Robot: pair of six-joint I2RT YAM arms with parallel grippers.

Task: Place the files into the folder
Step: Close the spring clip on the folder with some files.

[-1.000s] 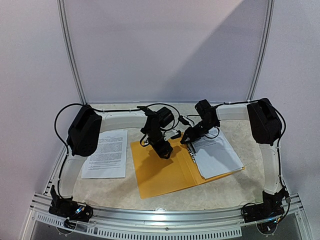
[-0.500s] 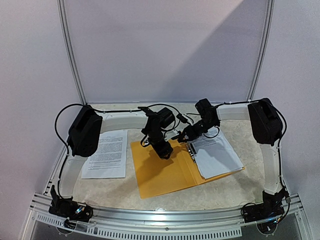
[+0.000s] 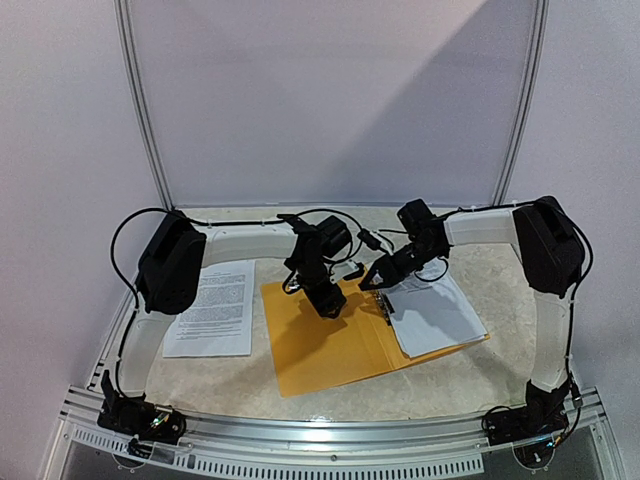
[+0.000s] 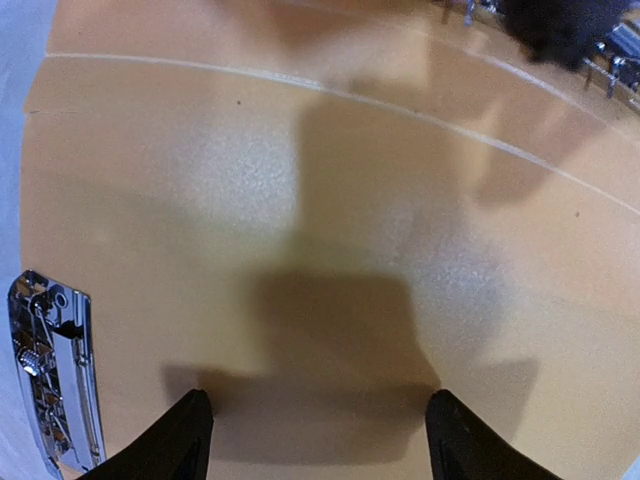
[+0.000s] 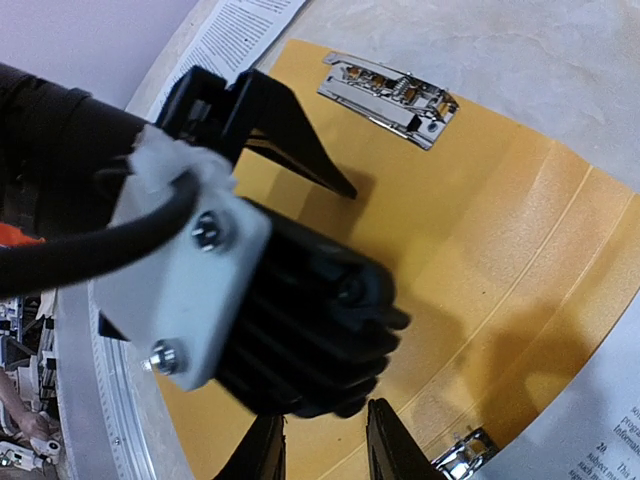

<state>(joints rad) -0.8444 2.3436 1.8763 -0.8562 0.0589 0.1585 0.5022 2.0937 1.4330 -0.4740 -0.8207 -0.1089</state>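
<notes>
Left claw (image 3: 330, 303) gaping wide, empty, hovering over folder (image 3: 325, 355), left half. Right claw (image 3: 372, 282) narrowly parted, empty, beside spine clip (image 3: 385, 308). One sheet (image 3: 437, 318) lying inside; loose sheet (image 3: 212, 305) lying on table (image 3: 230, 385), probably needing edge-first pinch.

Folder (image 4: 330, 200) orange plastic, faint sheen; clip (image 4: 50, 385) shiny chromed metal; files (image 3: 212, 308) matt white paper; table (image 5: 520, 50) smooth, marbled.

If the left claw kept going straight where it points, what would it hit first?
Probably the bare inner face of the open folder; the left gripper points down at it with nothing between.
</notes>
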